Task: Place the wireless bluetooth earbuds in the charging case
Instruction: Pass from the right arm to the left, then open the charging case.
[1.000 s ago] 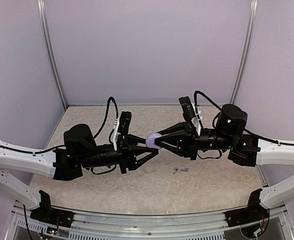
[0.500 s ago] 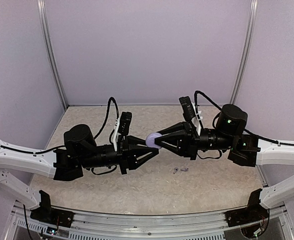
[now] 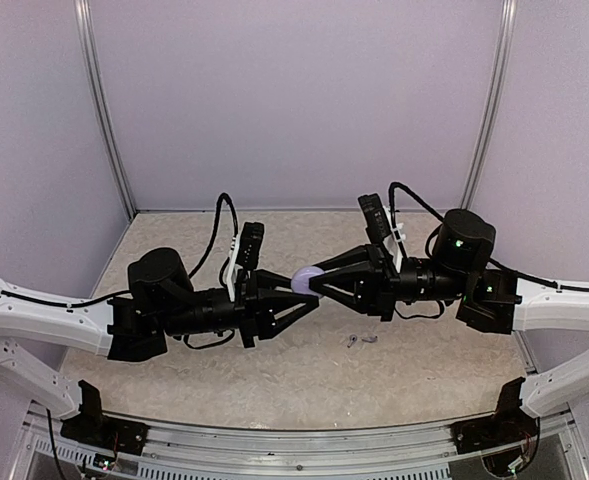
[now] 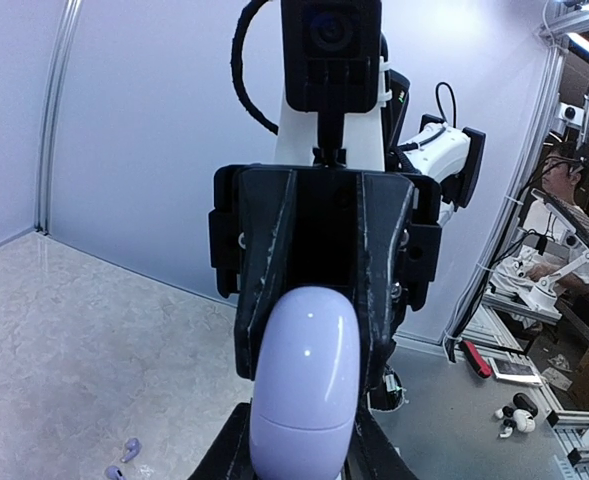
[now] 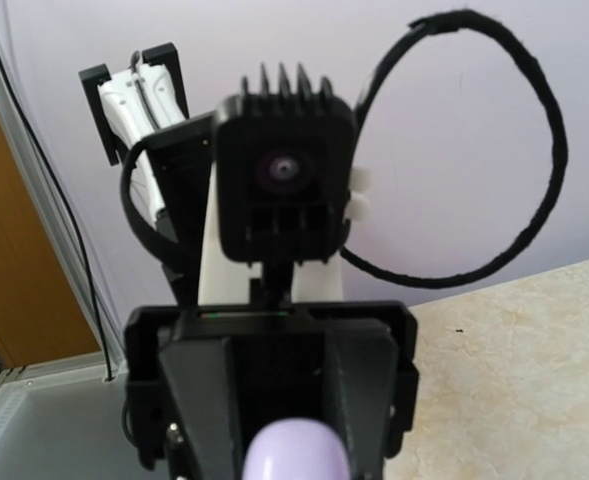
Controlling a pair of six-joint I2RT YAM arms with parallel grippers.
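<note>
1. Little has shifted since a second ago. Both arms meet at the same spot above the table (image 3: 424, 370), and at most the left gripper (image 3: 307, 292) has drawn its jaws in a touch.
2. The right gripper (image 3: 316, 281) is clenched on the charging case (image 3: 306, 279). In the left wrist view its two black fingers (image 4: 267, 300) run down either flank of the case and pinch it.
3. The left gripper faces the right one head-on, with its jaws on either side of the near end of the case. Its tips show at the bottom of the left wrist view, close against the case. Whether they press on it or only flank it cannot be told.
4. The charging case hangs in the air between the two grippers, clear of the table. From the left wrist it shows as a smooth lavender oval with a seam across its lower part, and the lid appears shut.
5. The wireless bluetooth earbuds (image 3: 362, 340) lie close together on the table. They sit below the right gripper, on the near side, apart from both grippers and from the case.
6. Farther out, a black cable (image 5: 534, 200) loops behind the left wrist, with the pale wall (image 3: 294, 100) beyond it.
</note>
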